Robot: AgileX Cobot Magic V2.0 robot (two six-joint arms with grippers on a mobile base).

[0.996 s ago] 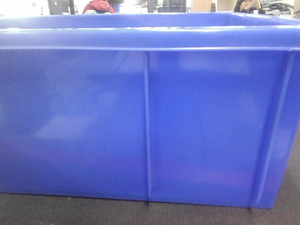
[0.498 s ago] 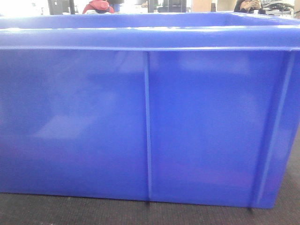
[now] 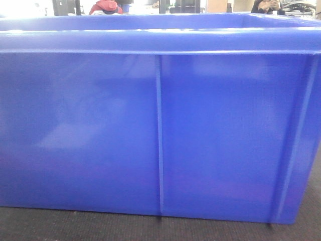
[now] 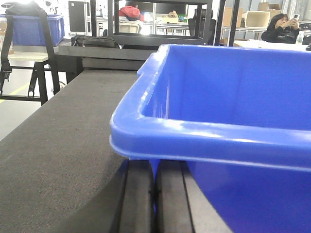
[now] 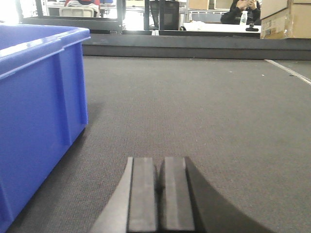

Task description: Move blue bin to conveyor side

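The blue bin (image 3: 100, 125) fills the front view, standing on the dark mat. In the left wrist view its rolled rim and near corner (image 4: 204, 131) lie right over my left gripper (image 4: 155, 167). That gripper's two black pads are pressed together under the rim, with nothing pinched between them. Seen from the right wrist, the bin's end wall (image 5: 34, 97) stands at the left. My right gripper (image 5: 160, 165) is shut on nothing, low over the mat and apart from the bin. The conveyor is out of view.
The dark mat (image 5: 204, 97) stretches far to the right of the bin, with a raised ledge (image 5: 194, 46) at its far edge. A black frame (image 4: 155, 19) stands beyond the bin. A second blue crate (image 4: 34, 29) sits far left, and cardboard boxes (image 5: 286, 19) far right.
In the front view the bin has slid very slightly to the right; its middle rib sits a few pixels further right than a second ago.
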